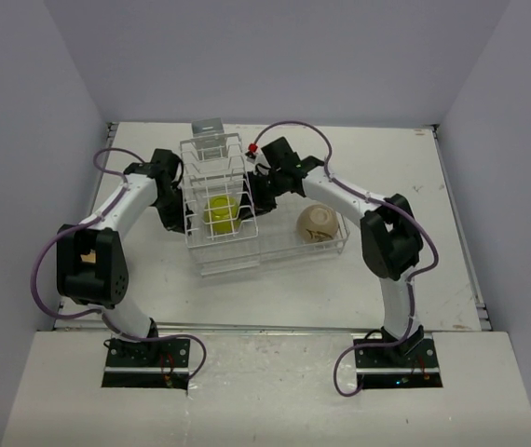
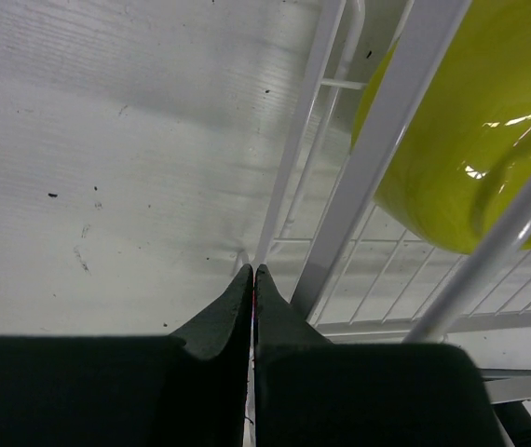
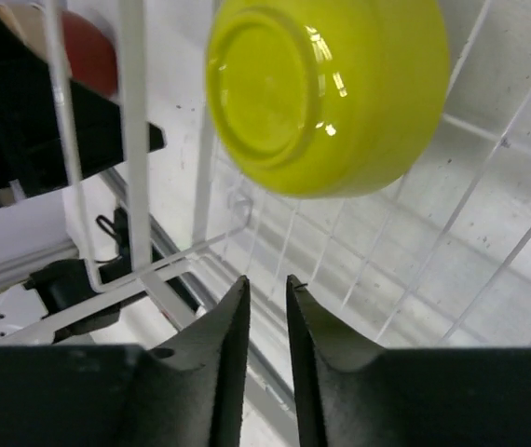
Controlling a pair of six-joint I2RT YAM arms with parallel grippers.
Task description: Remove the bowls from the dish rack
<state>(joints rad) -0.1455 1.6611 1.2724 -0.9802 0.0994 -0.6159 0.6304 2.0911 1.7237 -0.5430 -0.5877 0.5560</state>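
Two bowls are in the dish rack (image 1: pixel 211 154), which stands on the white table (image 1: pixel 154 279) between the two grippers. The yellow-green bowl (image 1: pixel 221 213) is inside the tall basket section, and the beige bowl (image 1: pixel 318 224) lies in the low section, on the far side of the right gripper (image 1: pixel 258 193) from the basket. The left gripper (image 1: pixel 174 212) is at the outer left wall of the basket. In the left wrist view its jaws are pressed together with nothing between them, and the left gripper (image 2: pixel 253 273) is low over the table. A white wire of the dish rack (image 2: pixel 377 158) runs just ahead and to the right of the tips; I cannot tell if they touch it. The yellow-green bowl (image 2: pixel 470 121) is further ahead and to the right, behind these wires. In the right wrist view the right gripper (image 3: pixel 265 284) has its jaws a little apart, with a narrow gap that holds nothing. The yellow-green bowl (image 3: pixel 331 88) is straight ahead of them, apart from the tips, with its round foot turned toward the jaws. An upright wire of the dish rack (image 3: pixel 135 140) stands to the left of the jaws, and the wire grid shows behind the bowl
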